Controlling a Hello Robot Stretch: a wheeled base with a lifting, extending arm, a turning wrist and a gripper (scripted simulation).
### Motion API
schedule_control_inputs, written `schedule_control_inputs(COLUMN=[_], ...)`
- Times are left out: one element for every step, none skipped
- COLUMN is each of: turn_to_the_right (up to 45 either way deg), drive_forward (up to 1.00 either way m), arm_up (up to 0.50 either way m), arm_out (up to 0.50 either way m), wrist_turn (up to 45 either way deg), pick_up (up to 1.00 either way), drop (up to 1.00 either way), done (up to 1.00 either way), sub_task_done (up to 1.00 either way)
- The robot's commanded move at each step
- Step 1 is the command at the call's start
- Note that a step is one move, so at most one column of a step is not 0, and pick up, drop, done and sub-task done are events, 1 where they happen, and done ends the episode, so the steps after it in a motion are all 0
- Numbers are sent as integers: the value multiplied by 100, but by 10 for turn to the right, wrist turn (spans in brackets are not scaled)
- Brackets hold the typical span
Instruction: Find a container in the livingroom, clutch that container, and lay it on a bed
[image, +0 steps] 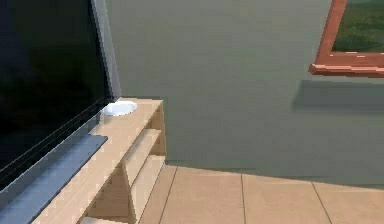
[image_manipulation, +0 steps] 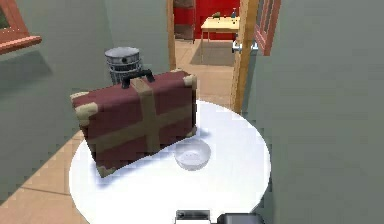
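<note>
Arm side view shows you a clear bowl (image_manipulation: 192, 155) on a round white table (image_manipulation: 245, 160), towards the near side of the tabletop. It sits just in front of a dark red suitcase (image_manipulation: 135, 120) with tan straps, close to the case's lower right corner. You cannot tell whether the two touch. The suitcase stands upright on the table. Behind it a grey and black drum-shaped thing (image_manipulation: 125, 62) rises above its top edge; it is too small to name. Two dark blocks (image_manipulation: 190, 216) sit at the bottom edge just right of the middle, cut off by the frame. As for the gripper, you cannot tell whether its fingers are apart, together or around anything.

Past the table, a doorway with a wooden frame (image_manipulation: 240, 60) opens onto a room with a red wall, where a small table (image_manipulation: 222, 22) stands.

In the forward view you have a second, white bowl (image: 119, 108) at the far end of a light wooden TV stand (image: 140, 150), beside a dark television (image: 45, 80). A wood-framed window (image: 350, 40) sits high on the grey-green wall, above a tan tiled floor (image: 250, 200).
</note>
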Motion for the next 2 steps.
schedule_control_inputs(turn_to_the_right=[0,0], drive_forward=[0,0], arm_up=[0,0], arm_out=[34,0], wrist_turn=[0,450], pick_up=[0,0], drop=[0,0], done=[0,0], sub_task_done=[0,0])
